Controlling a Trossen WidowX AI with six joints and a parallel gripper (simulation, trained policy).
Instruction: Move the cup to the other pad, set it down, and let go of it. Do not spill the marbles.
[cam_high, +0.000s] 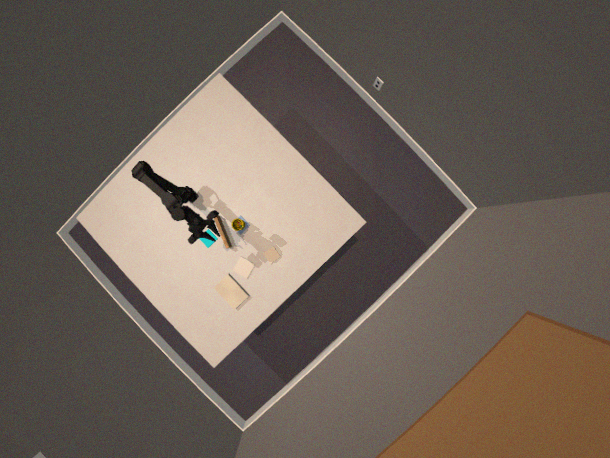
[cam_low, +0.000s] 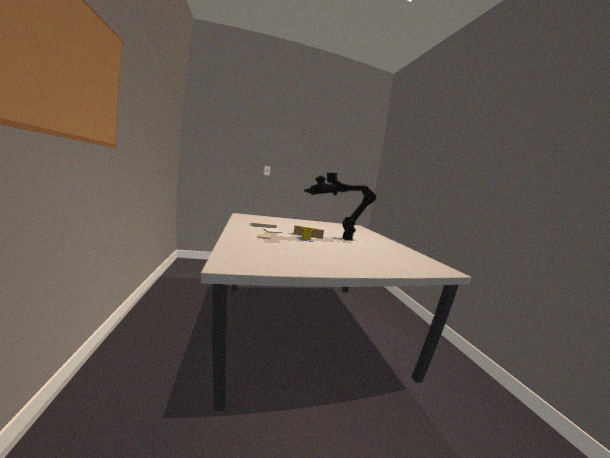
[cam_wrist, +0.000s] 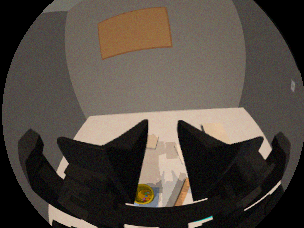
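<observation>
A yellow cup (cam_high: 238, 224) (cam_low: 306, 234) (cam_wrist: 145, 194) stands upright on the blue pad (cam_high: 245, 228) (cam_wrist: 156, 199). Small coloured marbles show inside it in the wrist view. The cyan pad (cam_high: 208, 240) lies on the other side of a low wall, partly hidden under the arm in the top view; a sliver of it shows at the bottom of the wrist view. My gripper (cam_high: 214, 239) (cam_low: 306, 190) (cam_wrist: 163, 124) is partly open and empty. It hangs high above the table, to the cyan pad's side of the wall, and does not touch the cup.
The low wooden wall (cam_high: 223, 232) (cam_low: 319, 233) (cam_wrist: 182, 193) stands between the two pads. Beyond the pads lie a thin tan block (cam_high: 232, 291) (cam_low: 263, 225) (cam_wrist: 216, 132), a pale square piece (cam_high: 244, 267) and a small tan piece (cam_high: 272, 254) (cam_wrist: 152, 142). The arm's shadow falls around them.
</observation>
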